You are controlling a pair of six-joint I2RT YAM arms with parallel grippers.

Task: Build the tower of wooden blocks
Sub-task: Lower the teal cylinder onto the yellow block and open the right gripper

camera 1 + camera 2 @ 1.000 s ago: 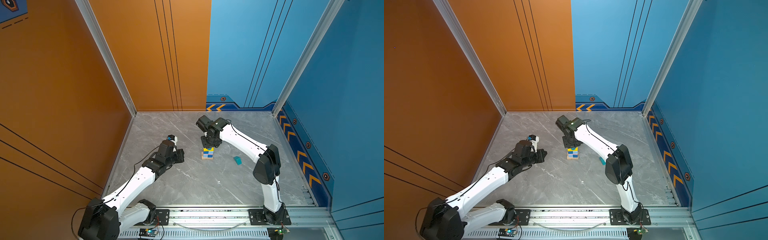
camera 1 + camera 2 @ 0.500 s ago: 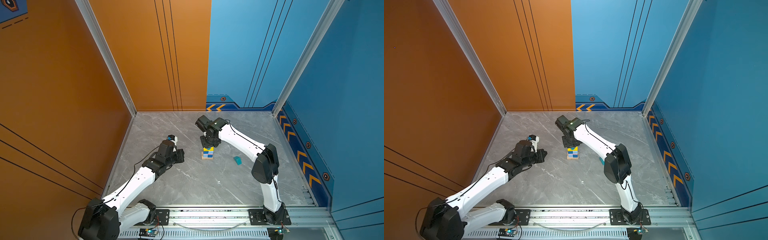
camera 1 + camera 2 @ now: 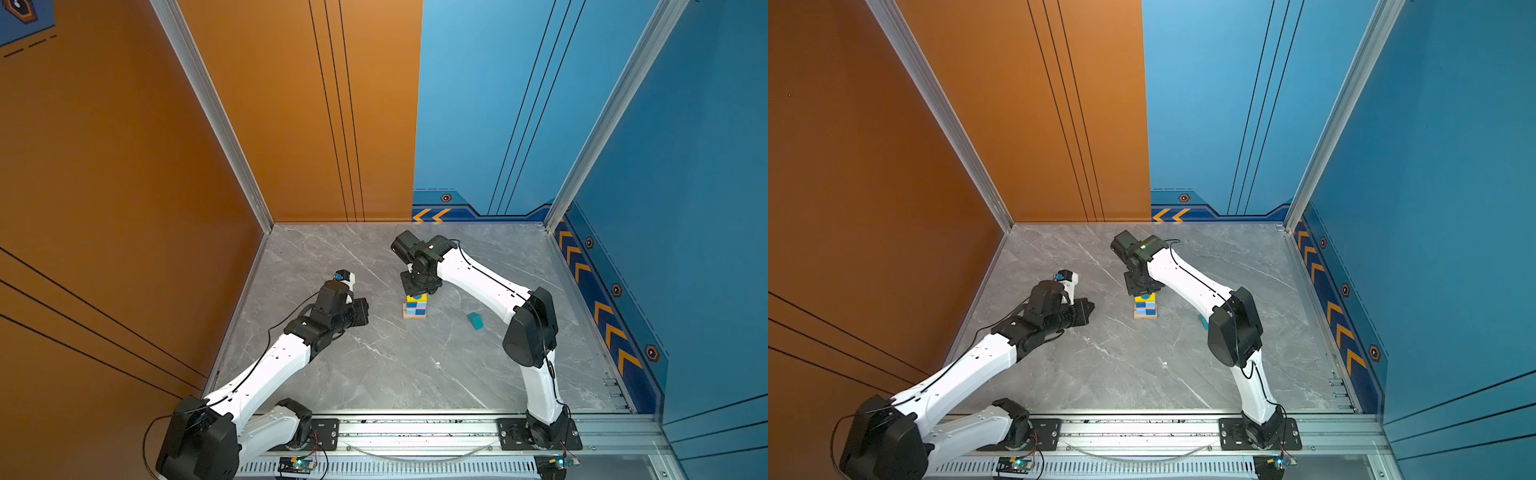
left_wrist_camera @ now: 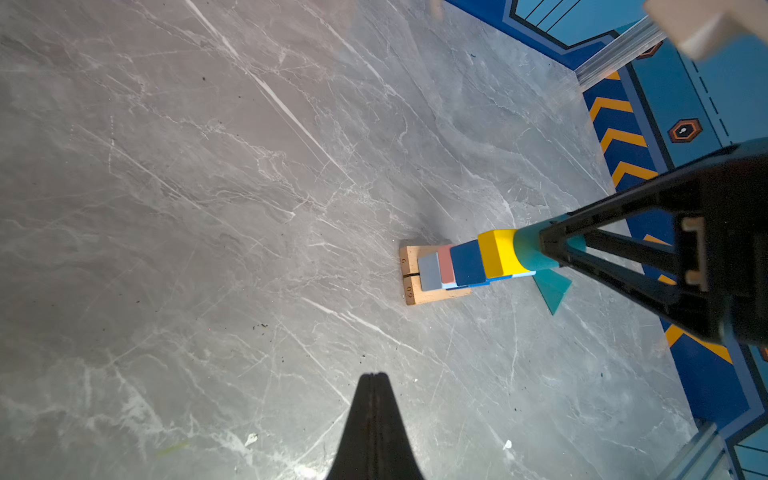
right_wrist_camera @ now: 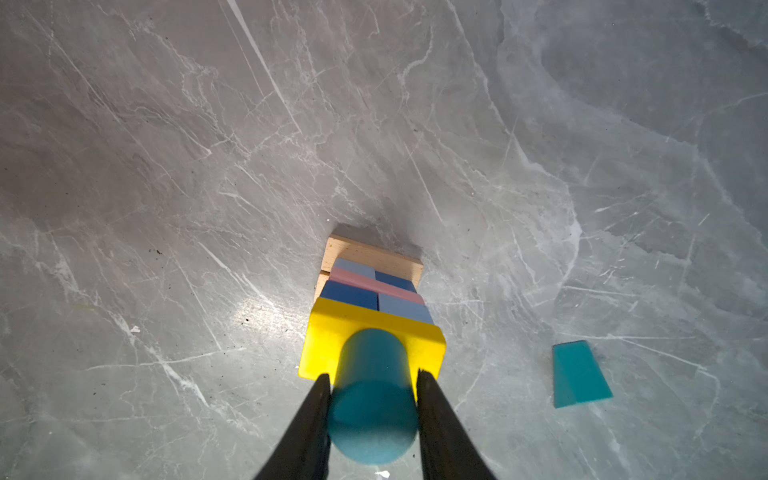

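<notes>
My right fingers (image 5: pixel 434 411) flank the teal cylinder (image 5: pixel 372 399), though I cannot tell whether they grip it; my left fingers (image 4: pixel 374 415) are pressed together, empty. The cylinder stands on the yellow bar (image 5: pixel 328 332) topping the tower (image 3: pixel 415 307) on the surface (image 3: pixel 374 374), mostly hidden under my wrist (image 3: pixel 419 282) in both top views, and the teal prism (image 5: pixel 579 374) lies apart, half behind my right elbow (image 3: pixel 1233 328) in a top view. Nothing has shifted since a second ago.

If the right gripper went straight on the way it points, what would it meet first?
The right gripper straddles the teal cylinder, so its jaws would likely meet the yellow bar first.
</notes>
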